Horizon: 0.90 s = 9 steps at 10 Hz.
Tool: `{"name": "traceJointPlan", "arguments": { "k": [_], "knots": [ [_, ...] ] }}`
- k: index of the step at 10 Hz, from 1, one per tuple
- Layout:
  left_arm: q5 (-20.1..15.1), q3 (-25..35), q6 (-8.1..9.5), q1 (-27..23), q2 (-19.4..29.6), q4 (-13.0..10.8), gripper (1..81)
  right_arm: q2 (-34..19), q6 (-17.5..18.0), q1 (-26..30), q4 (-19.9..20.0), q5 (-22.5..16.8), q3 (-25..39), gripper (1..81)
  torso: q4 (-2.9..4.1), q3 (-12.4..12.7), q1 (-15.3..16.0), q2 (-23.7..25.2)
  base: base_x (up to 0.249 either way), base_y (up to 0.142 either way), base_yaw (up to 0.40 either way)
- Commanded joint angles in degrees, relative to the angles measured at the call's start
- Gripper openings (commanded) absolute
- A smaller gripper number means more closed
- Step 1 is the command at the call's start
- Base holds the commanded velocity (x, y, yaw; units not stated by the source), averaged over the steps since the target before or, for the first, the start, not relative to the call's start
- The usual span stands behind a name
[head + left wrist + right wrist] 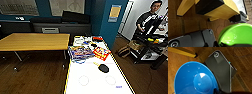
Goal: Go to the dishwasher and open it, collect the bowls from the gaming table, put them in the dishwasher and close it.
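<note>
The lime green bowl hangs close in the left wrist view above the brown wooden floor, with my left gripper shut on its rim. The bright blue bowl hangs the same way in the right wrist view, hollow side showing, my right gripper shut on its edge. The gaming table, long with a plain white top, stretches straight ahead in the head view. Two faint ring marks show on its near end. The dishwasher is out of view.
Colourful packets, a red packet and a black object lie on the far half of the white table. A wide wooden-topped table stands to the left. A person with a control rig stands at the right, beyond a blue pillar.
</note>
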<state>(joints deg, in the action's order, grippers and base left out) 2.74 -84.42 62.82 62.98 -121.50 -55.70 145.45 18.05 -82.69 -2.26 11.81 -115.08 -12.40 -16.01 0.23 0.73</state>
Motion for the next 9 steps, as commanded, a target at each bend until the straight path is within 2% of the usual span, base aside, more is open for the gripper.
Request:
{"name": "traceJointPlan", "arguments": {
  "k": [1, 2, 3, 5, 9],
  "knots": [
    [10.4, -10.5, -0.94, 3.7, -2.8, -4.0, 1.0, -1.1, -0.2, 0.8, -1.2, -2.8, -0.6, 1.0, 0.00, 0.0, 0.0, 0.0, 0.000, 0.000, 0.000],
    [10.6, -13.7, -1.12, 4.9, -4.6, -4.0, 1.0, -0.4, -0.5, 0.8, -1.2, -2.8, -1.4, 1.0, 0.00, 0.0, 0.0, 0.0, 0.000, 0.000, 0.000],
    [10.6, -16.4, -1.21, 5.8, -6.0, -4.0, 1.0, 0.4, -0.6, 0.6, -1.2, -2.9, -2.5, 1.0, 0.00, 1.8, 0.0, 0.0, 0.000, 0.000, 0.000],
    [11.6, -21.0, -1.65, 7.6, -8.4, -3.9, 1.0, 1.5, -0.7, 0.6, -2.3, -3.0, -3.6, 1.0, -0.02, 3.2, 0.0, 0.0, 0.000, 0.000, 0.000],
    [11.7, -26.0, -2.43, 10.1, -12.2, -3.9, 1.0, 2.0, -0.7, 0.2, -3.9, -3.0, -3.8, 1.0, -0.02, 8.7, 0.0, 0.0, 0.000, 0.000, 0.000]
  ]
}}
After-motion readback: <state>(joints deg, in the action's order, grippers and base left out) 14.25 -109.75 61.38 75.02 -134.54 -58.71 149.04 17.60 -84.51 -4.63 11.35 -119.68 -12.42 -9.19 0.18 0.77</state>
